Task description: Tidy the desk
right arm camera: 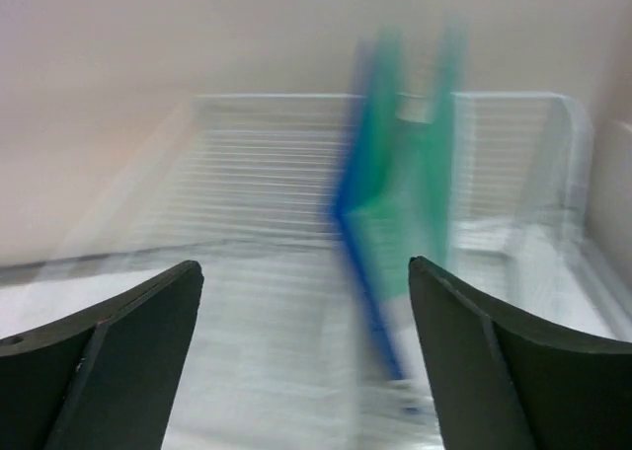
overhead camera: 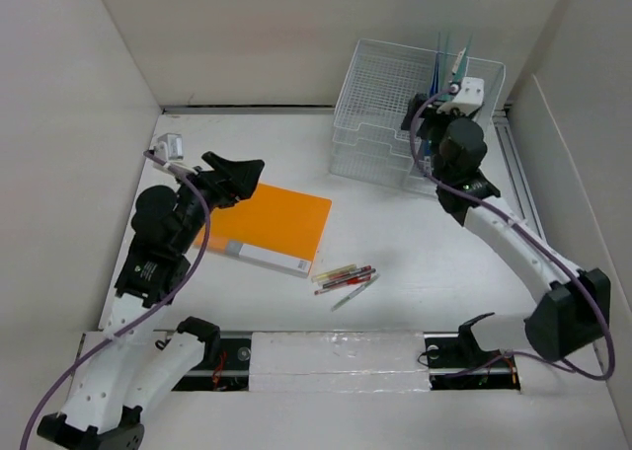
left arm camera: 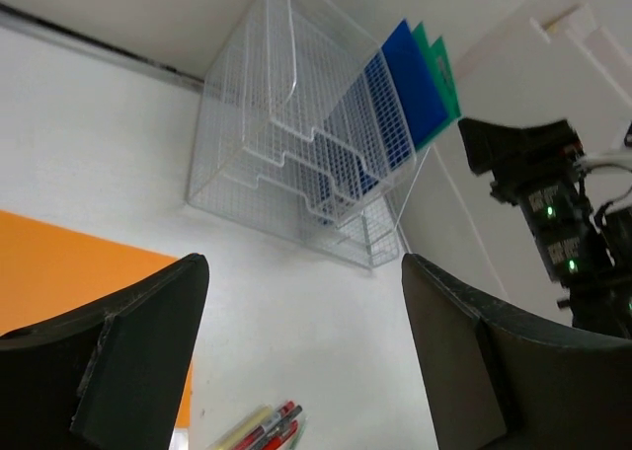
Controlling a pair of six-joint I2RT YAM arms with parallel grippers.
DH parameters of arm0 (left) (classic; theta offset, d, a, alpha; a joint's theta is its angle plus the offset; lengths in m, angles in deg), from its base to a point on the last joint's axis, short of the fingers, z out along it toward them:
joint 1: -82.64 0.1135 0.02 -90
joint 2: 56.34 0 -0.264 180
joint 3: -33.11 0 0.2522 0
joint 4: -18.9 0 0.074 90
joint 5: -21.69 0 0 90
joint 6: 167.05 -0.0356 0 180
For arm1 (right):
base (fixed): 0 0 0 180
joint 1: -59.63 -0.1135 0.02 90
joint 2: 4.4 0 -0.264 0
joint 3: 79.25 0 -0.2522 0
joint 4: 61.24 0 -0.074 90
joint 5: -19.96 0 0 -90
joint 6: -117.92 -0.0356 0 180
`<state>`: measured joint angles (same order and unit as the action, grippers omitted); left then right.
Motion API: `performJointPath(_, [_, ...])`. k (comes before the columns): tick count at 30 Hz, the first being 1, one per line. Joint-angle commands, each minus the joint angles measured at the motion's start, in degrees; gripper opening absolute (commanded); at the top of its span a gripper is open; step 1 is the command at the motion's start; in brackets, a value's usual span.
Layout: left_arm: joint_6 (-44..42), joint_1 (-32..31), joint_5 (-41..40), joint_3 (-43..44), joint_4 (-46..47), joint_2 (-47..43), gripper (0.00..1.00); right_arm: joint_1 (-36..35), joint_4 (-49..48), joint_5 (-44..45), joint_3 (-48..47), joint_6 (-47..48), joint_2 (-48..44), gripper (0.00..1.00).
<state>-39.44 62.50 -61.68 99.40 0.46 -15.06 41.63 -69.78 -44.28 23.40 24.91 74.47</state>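
- The desk (overhead camera: 415, 243) is the big white tabletop filling the floor of the white-walled bay, with both arm bases at its 6 o'clock edge
- A white wire-mesh organizer (overhead camera: 380, 105) stands at about 1 o'clock on it, against the far wall
- Blue and green folders (overhead camera: 449, 60) stand upright in the organizer's right end, their tops poking above the mesh
- The right gripper (overhead camera: 420, 114) hangs at the organizer's right end, just in front of those folders, released, its jaws spread wide with nothing between them
- From the right wrist the folders (right arm camera: 395, 203) are blurred; they show beyond the two dark fingers (right arm camera: 109, 351), not pinched by them
- An orange folder (overhead camera: 276, 223) lies flat at about 9 o'clock from the desk's middle
- The left gripper (overhead camera: 255, 177) hovers over the folder's far left corner, jaws wide apart and empty, pointing toward 2 o'clock
- A small cluster of pens (overhead camera: 346, 277) lies at 6 o'clock from the middle, just beside the orange folder's near right corner
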Motion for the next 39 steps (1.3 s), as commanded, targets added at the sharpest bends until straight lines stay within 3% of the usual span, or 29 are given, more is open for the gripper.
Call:
performJointPath(1, [-2.01,0.19,-3.99,6.35,-0.14,-3.91,0.74,-9.14,8.75,-2.63,-3.29,1.60,-5.21,0.88])
performJointPath(4, [-2.45,0.19,-5.22,9.95,-1.28,-4.97,0.71,-18.36,14.56,-10.18,-1.45,2.30,-5.66,0.52])
performJointPath(5, [-2.62,0.19,-5.58,11.26,-1.72,-5.15,0.70,-20.74,17.09,-11.25,-1.10,1.95,-4.96,0.34])
performJointPath(7, [-3.06,0.19,-6.10,12.50,-3.13,-5.50,0.69,-28.27,19.92,-13.36,-1.27,1.43,-1.73,0.25])
performJointPath(8, [-3.24,0.19,-8.02,13.72,-3.83,-5.51,0.69,-30.75,21.24,-13.63,-1.18,0.99,-0.57,0.24])
performJointPath(10, [-3.85,0.19,-9.44,14.79,-5.76,-5.24,0.68,-37.16,21.42,-16.61,-0.22,-0.06,1.98,0.34])
performJointPath(11, [-4.12,0.19,-9.88,15.84,-6.38,-5.07,0.68,-38.94,21.17,-17.92,-0.13,-0.42,4.86,0.52])
performJointPath(14, [-4.38,0.19,-10.68,16.81,-7.88,-3.49,0.67,-44.38,21.86,-20.22,-2.32,-1.39,12.32,0.65])
performJointPath(22, [-5.00,0.19,-12.61,14.62,-9.38,5.56,0.65,-51.17,30.91,-17.50,-13.92,-0.77,29.31,0.68])
performJointPath(26, [-3.86,1.06,-12.35,11.19,-7.62,5.48,0.64,-51.87,30.66,-11.88,-14.89,-1.12,33.62,0.63])
performJointPath(31, [-3.07,10.09,-0.76,8.65,-7.53,8.55,0.64,-51.87,29.34,-4.59,-14.63,-2.35,35.30,0.58])
performJointPath(34, [-1.40,13.45,4.77,5.57,-6.91,9.78,0.64,-51.87,31.00,-1.85,-16.11,-3.93,37.93,0.49])
performJointPath(37, [-0.26,13.46,3.65,4.16,-7.09,8.83,0.64,-51.87,29.96,-0.71,-15.25,-5.34,39.78,0.46])
performJointPath(39, [0.36,13.46,2.34,2.49,-7.35,8.56,0.64,-51.87,29.69,-1.06,-15.16,-5.34,40.39,0.30])
